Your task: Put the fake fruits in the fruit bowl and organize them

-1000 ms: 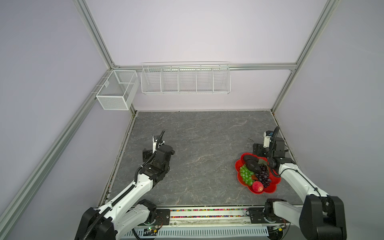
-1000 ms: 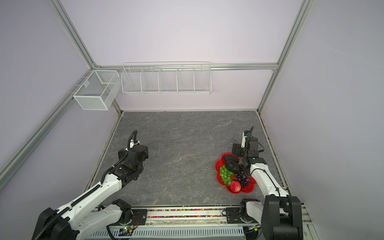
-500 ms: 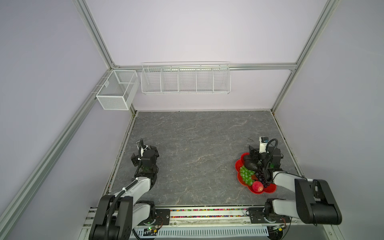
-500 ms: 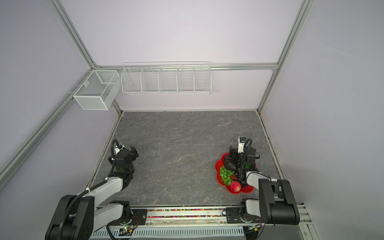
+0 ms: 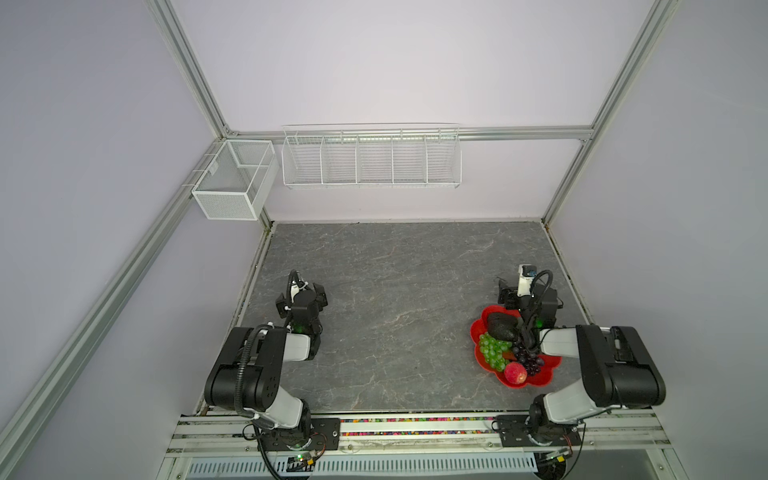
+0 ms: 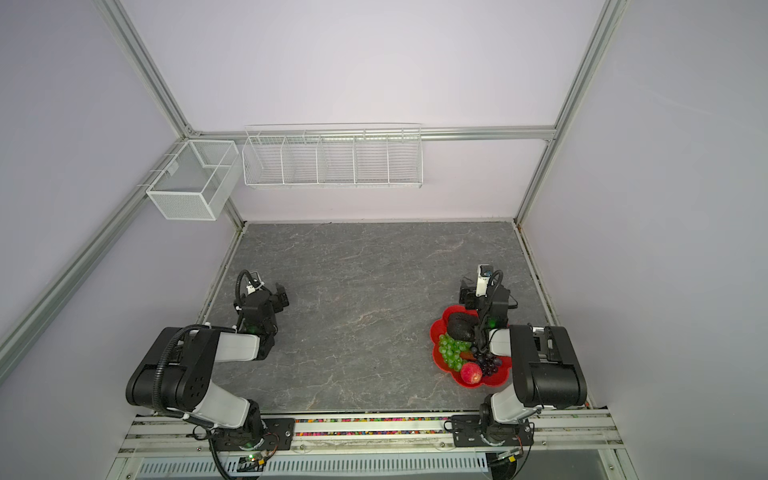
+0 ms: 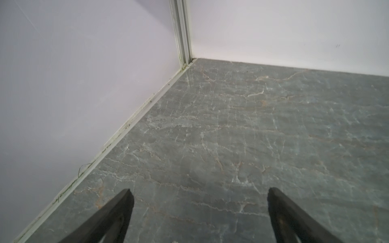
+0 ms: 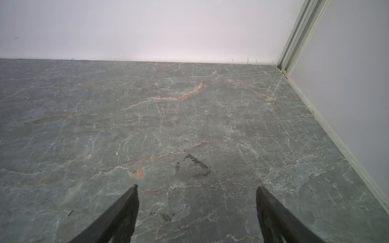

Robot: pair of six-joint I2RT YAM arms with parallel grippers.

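Note:
The red fruit bowl (image 5: 540,380) (image 6: 496,380) sits on the grey floor at the right front in both top views. In it lie a blackish avocado (image 5: 503,326) (image 6: 460,326), a green grape bunch (image 5: 492,351) (image 6: 452,352), a dark purple grape bunch (image 5: 528,359) (image 6: 488,363) and a small red apple (image 5: 515,372) (image 6: 471,372). My right gripper (image 5: 528,293) (image 8: 196,189) hangs just beyond the bowl's far rim, open and empty above bare floor. My left gripper (image 5: 301,293) (image 7: 199,193) is open and empty near the left wall. The right arm's link covers part of the bowl.
A long white wire basket (image 5: 372,160) and a white mesh box (image 5: 235,180) hang on the back and left walls. Walls close in the floor on three sides. A metal rail (image 5: 415,432) runs along the front, carrying both arm bases.
Both arms have folded back toward their bases. The right gripper has stayed close to the bowl's far rim. The fruits have not moved.

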